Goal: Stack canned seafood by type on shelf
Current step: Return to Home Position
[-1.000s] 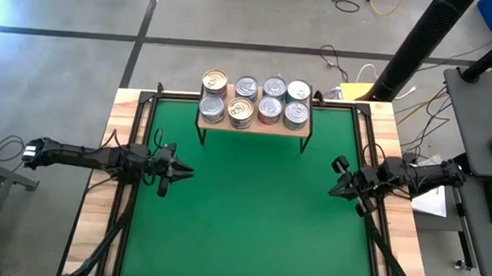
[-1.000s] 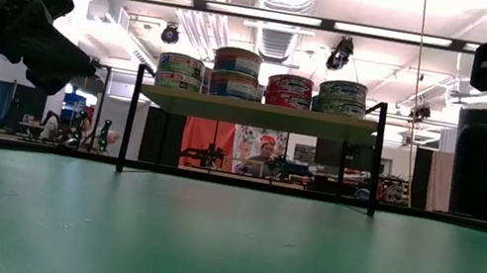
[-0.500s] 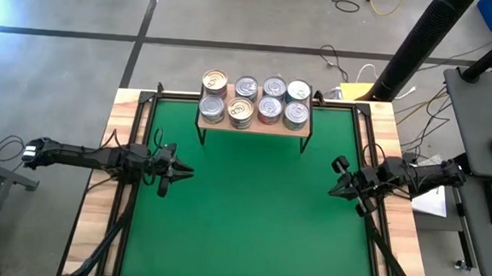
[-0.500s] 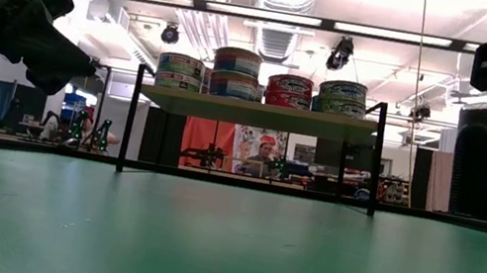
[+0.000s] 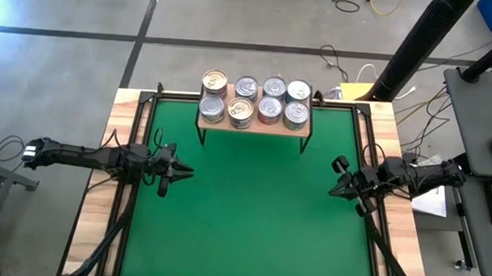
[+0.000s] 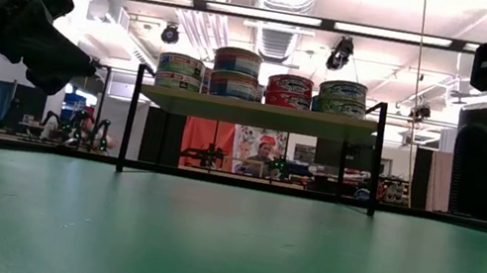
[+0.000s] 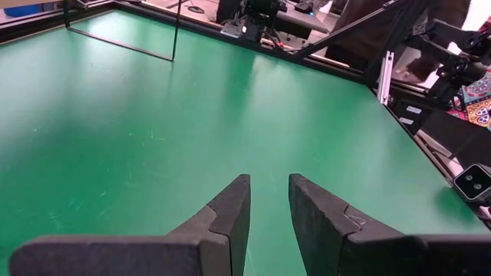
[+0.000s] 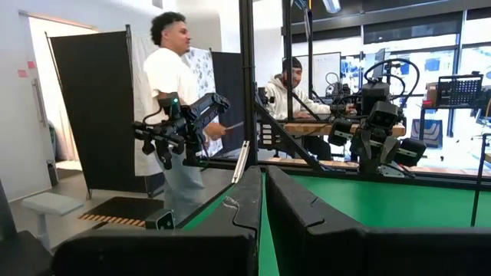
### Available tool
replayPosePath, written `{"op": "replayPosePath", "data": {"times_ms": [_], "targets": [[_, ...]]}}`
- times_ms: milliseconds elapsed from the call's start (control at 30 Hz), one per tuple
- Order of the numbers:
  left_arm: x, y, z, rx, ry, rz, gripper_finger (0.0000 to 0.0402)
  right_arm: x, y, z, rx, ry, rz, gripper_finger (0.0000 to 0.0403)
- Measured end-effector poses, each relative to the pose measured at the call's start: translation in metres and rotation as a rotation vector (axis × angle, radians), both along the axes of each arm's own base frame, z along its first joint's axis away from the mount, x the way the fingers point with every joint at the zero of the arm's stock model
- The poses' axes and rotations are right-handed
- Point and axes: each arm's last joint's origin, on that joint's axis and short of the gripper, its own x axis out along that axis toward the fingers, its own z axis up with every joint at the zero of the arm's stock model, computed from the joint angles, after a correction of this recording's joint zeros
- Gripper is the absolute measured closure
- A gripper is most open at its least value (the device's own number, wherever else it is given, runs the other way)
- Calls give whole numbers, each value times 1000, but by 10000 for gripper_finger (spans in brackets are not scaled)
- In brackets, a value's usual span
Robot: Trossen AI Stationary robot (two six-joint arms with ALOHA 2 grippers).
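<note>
Left gripper (image 5: 175,171) – low over the left side of the green mat (image 5: 249,224), fingers narrowly parted, empty. Right gripper (image 5: 335,186) – opposite side, fingers all but closed, empty. Shelf (image 5: 255,126) at far edge, bearing seafood cans (image 5: 241,112) in two rows of four stacks. Advised for homing: retract slowly, well apart from shelf.

Faint stir in distant background (image 6: 84,129)
</note>
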Motion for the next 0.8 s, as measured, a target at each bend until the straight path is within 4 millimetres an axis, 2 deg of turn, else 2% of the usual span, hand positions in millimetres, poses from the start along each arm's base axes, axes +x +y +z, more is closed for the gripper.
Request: {"op": "replayPosePath", "data": {"times_ms": [533, 800], "targets": [[0, 0, 0, 0, 0, 0, 324, 0, 1, 0, 0, -1, 7, 390], [0, 0, 0, 0, 4, 1, 324, 2, 2, -5, -8, 51, 16, 390]]}}
